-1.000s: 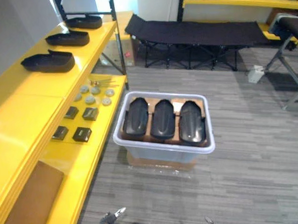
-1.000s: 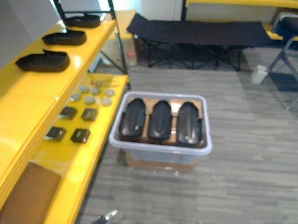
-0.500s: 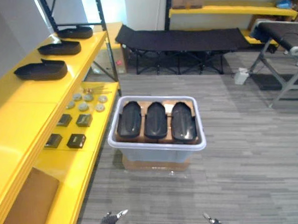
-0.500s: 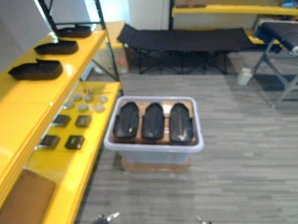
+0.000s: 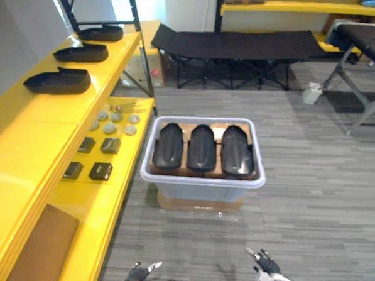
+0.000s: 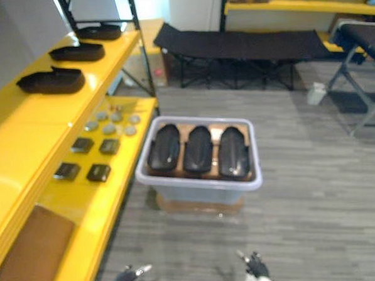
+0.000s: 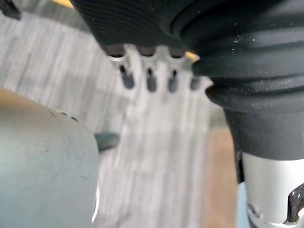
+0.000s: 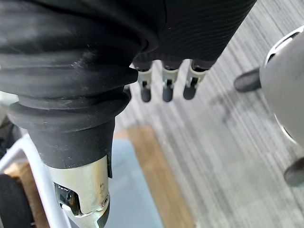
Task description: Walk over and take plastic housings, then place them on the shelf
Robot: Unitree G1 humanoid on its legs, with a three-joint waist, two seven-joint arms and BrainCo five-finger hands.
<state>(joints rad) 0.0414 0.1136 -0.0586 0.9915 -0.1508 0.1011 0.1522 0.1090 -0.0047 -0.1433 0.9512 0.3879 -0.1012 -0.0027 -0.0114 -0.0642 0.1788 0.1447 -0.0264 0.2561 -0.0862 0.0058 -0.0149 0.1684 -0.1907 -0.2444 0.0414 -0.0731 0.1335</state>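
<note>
Bin: a pale bin (image 5: pixel 200 193) stands on the grey floor just beside the yellow shelf (image 5: pixel 24 143); three bin housings (image 5: pixel 202 148) lie in it side by side, black, lengthwise, touching or nearly so
Shelf: three shelf housings (image 5: pixel 58 80) lie in a row along the upper level, well apart from one another; on the lower level lie grey discs (image 5: pixel 115 117), small black blocks (image 5: pixel 101 170) and a cardboard sheet (image 5: pixel 36 252)
Left hand: the left hand (image 5: pixel 139 278) hangs low over the floor, near the bottom of the head views; its fingers are straight and hold nothing
Right hand: the right hand (image 5: pixel 264 265) is low over the floor, short of the bin; fingers loosely spread, nothing in them
Background: a black folding cot (image 5: pixel 233 47) stands beyond the bin
Change: more of the right hand shows than half a second ago, when only a fingertip peeked in; the whole picture has swayed a little, so the camera moved; the count is unchanged, three housings in the bin and three on the shelf
</note>
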